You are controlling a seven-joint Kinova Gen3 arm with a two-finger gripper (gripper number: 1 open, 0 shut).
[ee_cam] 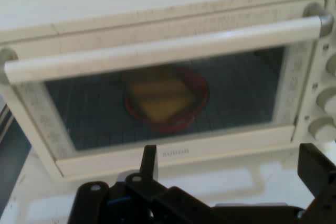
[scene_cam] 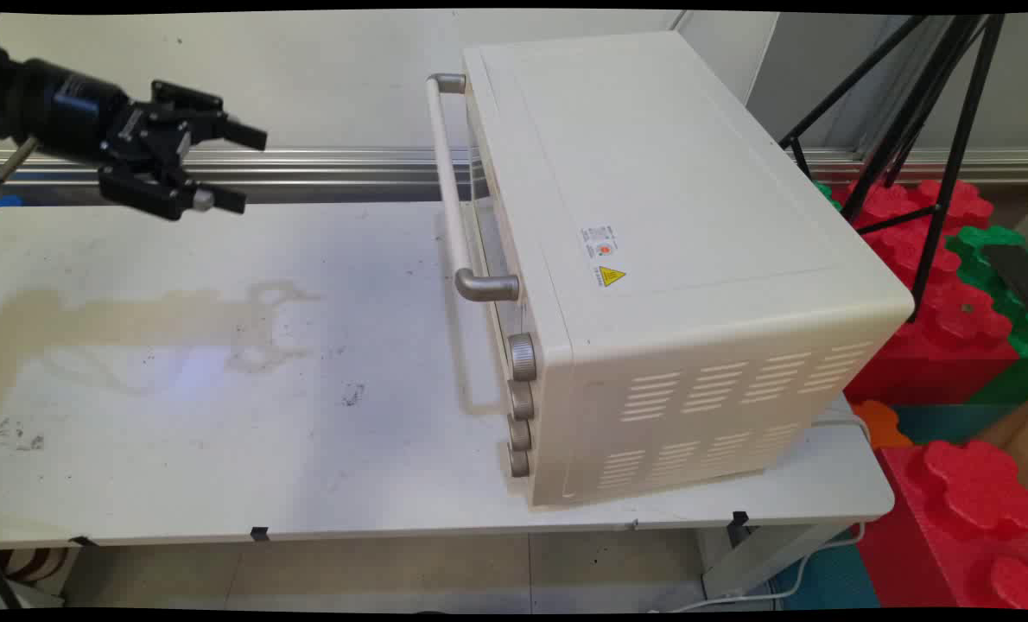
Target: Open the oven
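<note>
A cream toaster oven (scene_cam: 652, 250) stands on the right half of the white table (scene_cam: 220, 389), its door shut and facing left. The door's long handle (scene_cam: 449, 190) runs across the front, with several knobs (scene_cam: 521, 356) beside it. My gripper (scene_cam: 246, 168) hovers open above the table's far left, well apart from the oven and pointing at it. In the hand view the oven door (ee_cam: 168, 98) fills the picture. Through its glass I see a red dish (ee_cam: 167, 100) holding something yellow on the rack. The handle (ee_cam: 163, 48) crosses above the glass.
A black tripod (scene_cam: 929, 130) stands behind the oven at the right. Large red and green foam blocks (scene_cam: 955, 302) are stacked off the table's right edge. A metal rail (scene_cam: 324, 164) runs along the wall behind the table. Brownish stains mark the table's left part.
</note>
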